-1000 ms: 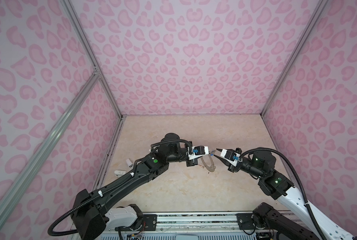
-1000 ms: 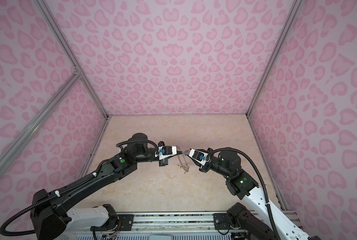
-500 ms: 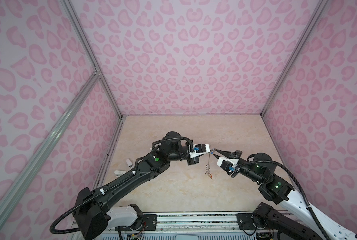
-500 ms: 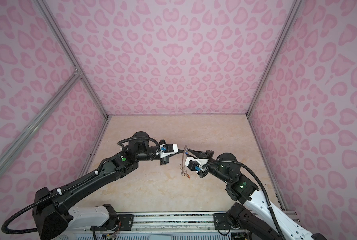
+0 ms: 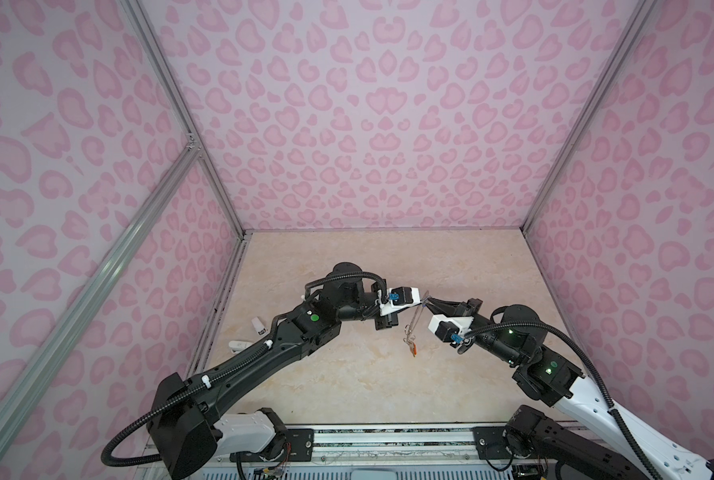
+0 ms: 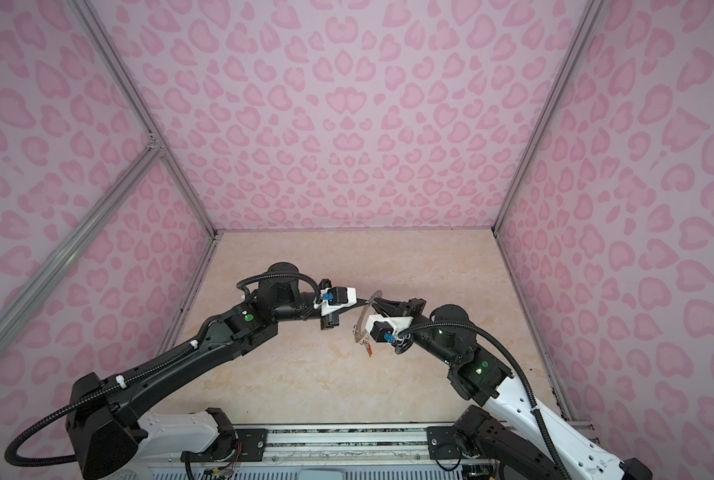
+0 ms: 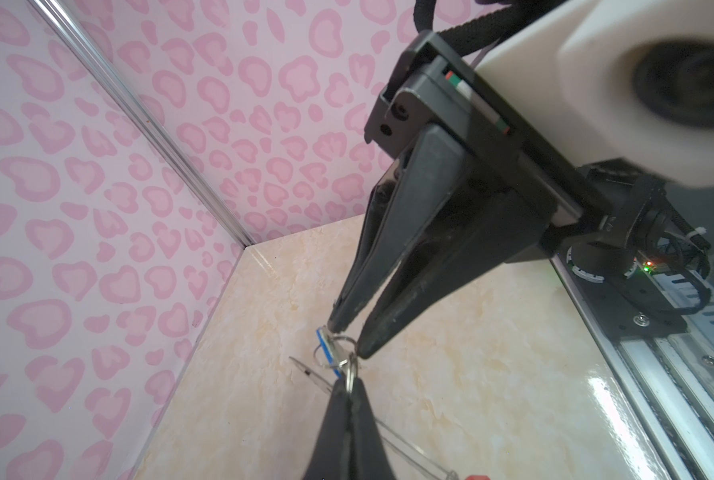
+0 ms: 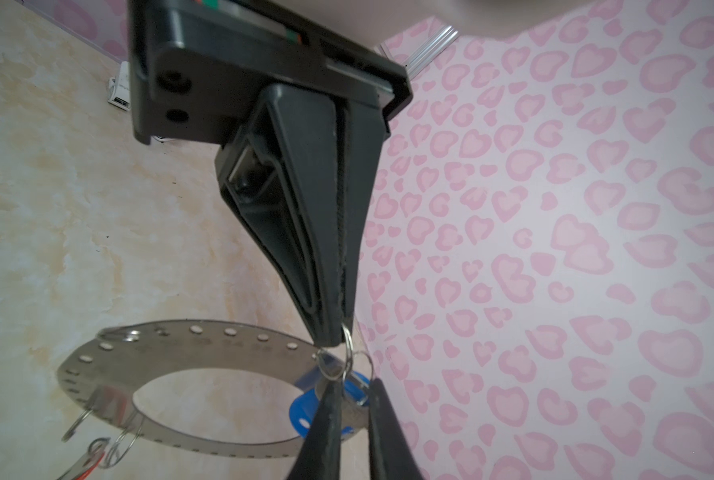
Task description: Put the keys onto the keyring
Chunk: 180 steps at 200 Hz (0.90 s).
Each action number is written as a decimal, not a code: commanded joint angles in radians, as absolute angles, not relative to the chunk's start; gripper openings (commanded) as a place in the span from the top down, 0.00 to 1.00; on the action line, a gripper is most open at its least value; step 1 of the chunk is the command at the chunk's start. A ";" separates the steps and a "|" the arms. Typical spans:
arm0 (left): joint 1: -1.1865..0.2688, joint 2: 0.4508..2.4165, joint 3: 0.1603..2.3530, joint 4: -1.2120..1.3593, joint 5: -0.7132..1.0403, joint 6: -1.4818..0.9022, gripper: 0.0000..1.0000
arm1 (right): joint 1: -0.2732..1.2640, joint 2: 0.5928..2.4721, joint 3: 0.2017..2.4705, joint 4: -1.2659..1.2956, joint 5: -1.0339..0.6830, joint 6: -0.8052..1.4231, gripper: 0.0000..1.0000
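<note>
one blue-tagged key (image 8: 301, 409) sits inside the part-open right gripper (image 8: 353, 386).

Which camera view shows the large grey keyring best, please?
The right wrist view: the keyring faces the camera there, with its rim holes, open centre and wire clips plain. In both top views it is only a small thin sliver. The left wrist view shows it edge-on, partly hidden.

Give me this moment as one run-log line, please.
left gripper: shut on small silver wire ring | right gripper: open astride silver blue-tagged key
</note>
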<state>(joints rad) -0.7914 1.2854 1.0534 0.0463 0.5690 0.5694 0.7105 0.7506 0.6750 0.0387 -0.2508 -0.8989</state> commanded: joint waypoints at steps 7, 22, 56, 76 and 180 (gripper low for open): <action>-0.788 1.292 1.074 0.058 0.584 0.560 0.97 | 0.716 0.758 0.670 0.056 -0.229 -0.915 0.87; -0.788 1.293 1.077 0.057 0.588 0.558 0.97 | 0.718 0.761 0.670 0.051 -0.229 -0.922 0.87; -0.788 1.297 1.081 0.055 0.591 0.557 0.97 | 0.721 0.762 0.671 0.044 -0.217 -0.937 0.91; -0.788 1.301 1.084 0.055 0.595 0.555 0.97 | 0.721 0.761 0.670 0.043 -0.200 -0.945 0.95; -0.781 1.322 1.113 0.061 0.620 0.512 0.97 | 0.704 0.702 0.655 0.071 -0.186 -0.894 0.82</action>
